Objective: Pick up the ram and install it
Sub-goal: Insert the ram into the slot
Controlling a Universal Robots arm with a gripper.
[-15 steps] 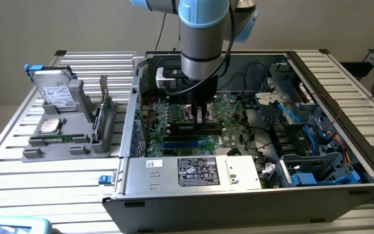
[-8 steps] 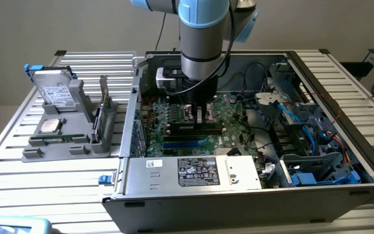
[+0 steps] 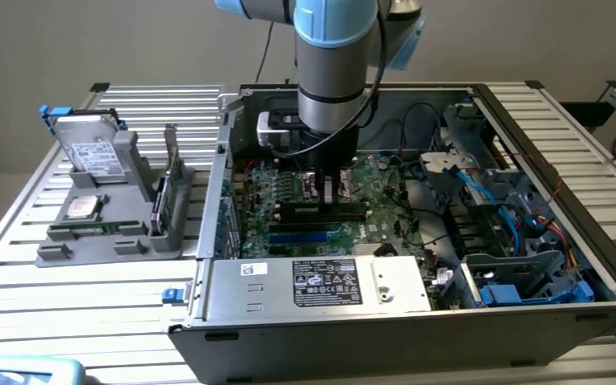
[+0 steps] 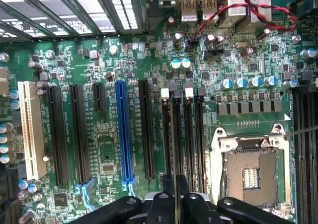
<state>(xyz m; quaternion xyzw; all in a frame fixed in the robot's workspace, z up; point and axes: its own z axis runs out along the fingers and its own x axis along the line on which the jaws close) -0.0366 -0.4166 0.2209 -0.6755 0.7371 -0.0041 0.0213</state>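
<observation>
Green motherboard point(image 4: 107, 144), four memory slots point(image 4: 167, 134), one gripper point(image 4: 175, 186) over them

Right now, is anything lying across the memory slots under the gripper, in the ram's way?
Nothing visible does. The gripper hangs over the four memory slots beside the bare processor socket; no cable crosses them. The red-and-black wire lies off by the rear ports.

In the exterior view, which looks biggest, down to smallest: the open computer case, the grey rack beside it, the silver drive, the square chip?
1. computer case
2. grey rack
3. silver drive
4. square chip
</observation>
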